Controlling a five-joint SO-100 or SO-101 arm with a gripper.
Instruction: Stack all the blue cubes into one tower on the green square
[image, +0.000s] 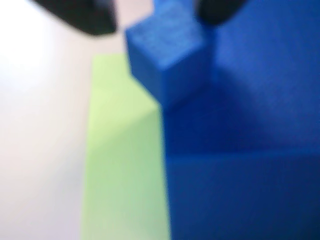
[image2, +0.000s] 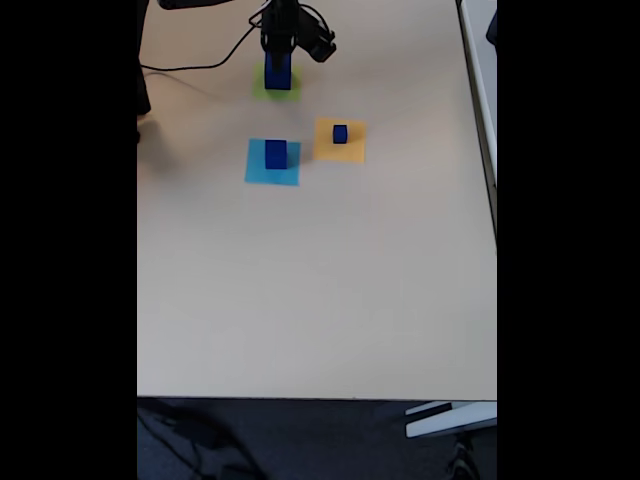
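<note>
The fingers (image: 152, 15) were above a small blue cube (image: 167, 55) resting on the large cube (image: 240, 150) over the green square (image: 120, 165); they were not clenched on it.

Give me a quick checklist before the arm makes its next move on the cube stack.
1. Base on target: the large blue cube sits on the green square: ok.
2. Smaller blue cube rests on the large one, near its corner, rotated: not ok.
3. Grip: gripper fingers are above the smaller cube: not gripped.
4. Cube on light-blue square waits unstacked: ok.
5. Tiny cube on orange square waits unstacked: ok.
</note>
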